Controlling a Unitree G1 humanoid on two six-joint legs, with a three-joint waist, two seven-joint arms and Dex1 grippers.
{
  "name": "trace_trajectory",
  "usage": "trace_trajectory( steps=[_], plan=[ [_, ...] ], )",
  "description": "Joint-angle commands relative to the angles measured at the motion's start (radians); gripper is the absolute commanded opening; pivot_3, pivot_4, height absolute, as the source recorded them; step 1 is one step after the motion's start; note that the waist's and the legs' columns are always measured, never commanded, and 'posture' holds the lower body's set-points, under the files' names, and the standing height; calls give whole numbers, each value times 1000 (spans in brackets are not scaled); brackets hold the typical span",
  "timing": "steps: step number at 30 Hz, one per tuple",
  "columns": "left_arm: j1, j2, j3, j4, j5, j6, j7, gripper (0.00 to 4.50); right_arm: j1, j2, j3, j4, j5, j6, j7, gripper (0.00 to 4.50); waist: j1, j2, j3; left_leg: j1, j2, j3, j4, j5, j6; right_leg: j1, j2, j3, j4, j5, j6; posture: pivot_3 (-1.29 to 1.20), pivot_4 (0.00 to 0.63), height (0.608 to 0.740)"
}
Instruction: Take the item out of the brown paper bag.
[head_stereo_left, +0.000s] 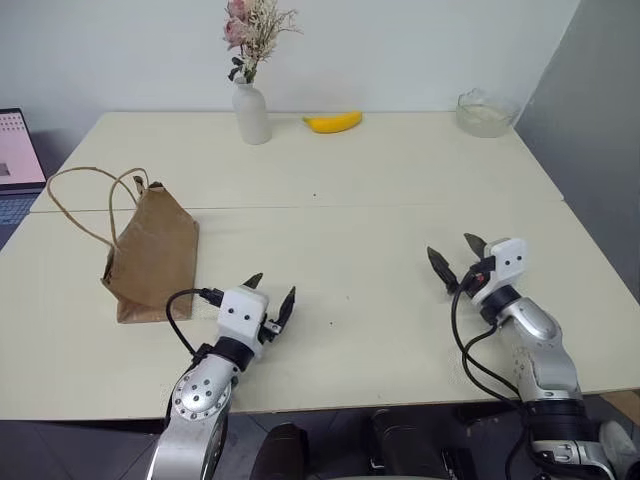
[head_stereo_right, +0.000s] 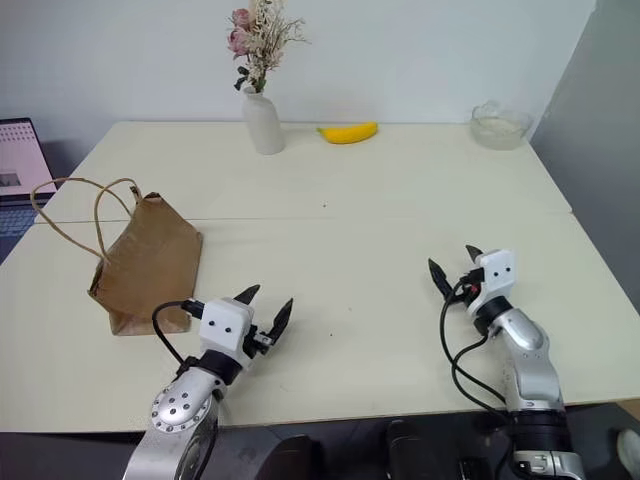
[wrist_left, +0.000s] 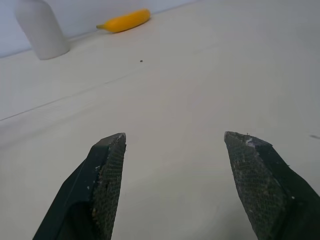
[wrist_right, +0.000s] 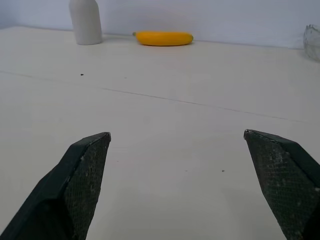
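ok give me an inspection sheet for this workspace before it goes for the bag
surface: pale table, a seam running across it
job's things: bag on the table's left side, upright, creased, handles looping left; item not seen, bag's inside hidden
clutter: white vase with dried flowers, banana and glass bowl along the far edge
grippers: left gripper open, empty, just right of the bag; right gripper open, empty, over the right side
cables: black cable at the left wrist, black cables along the right forearm
surroundings: white wall behind; laptop at far left
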Motion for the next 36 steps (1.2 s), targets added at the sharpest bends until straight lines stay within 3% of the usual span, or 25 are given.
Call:
trace_trajectory(
  steps=[1, 27, 36],
  plan=[
    [0, 1, 11, -13, -30, -16, -17, 3294, 9, 8, 10, -62, -5, -18, -9, 4500, 0, 0, 0, 0, 0, 0, 0, 0, 0, 0, 0, 0, 0, 0, 0, 0, 150, 740],
    [-48, 22, 37, 25, 10, -19, 20, 3294, 46, 46, 59, -69, -33, -33, -19, 4500, 1, 0, 0, 0, 0, -1, 0, 0, 0, 0, 0, -1, 0, 0, 0, 0, 150, 740],
    [-38, 25, 45, 17, 10, -12, 25, 3294, 42, 39, 77, -66, -37, -30, -13, 4500, 4, 1, 1, -6, 0, -23, 1, 0, 0, 6, -3, -23, -6, 0, 0, 0, 150, 740]
  ],
)
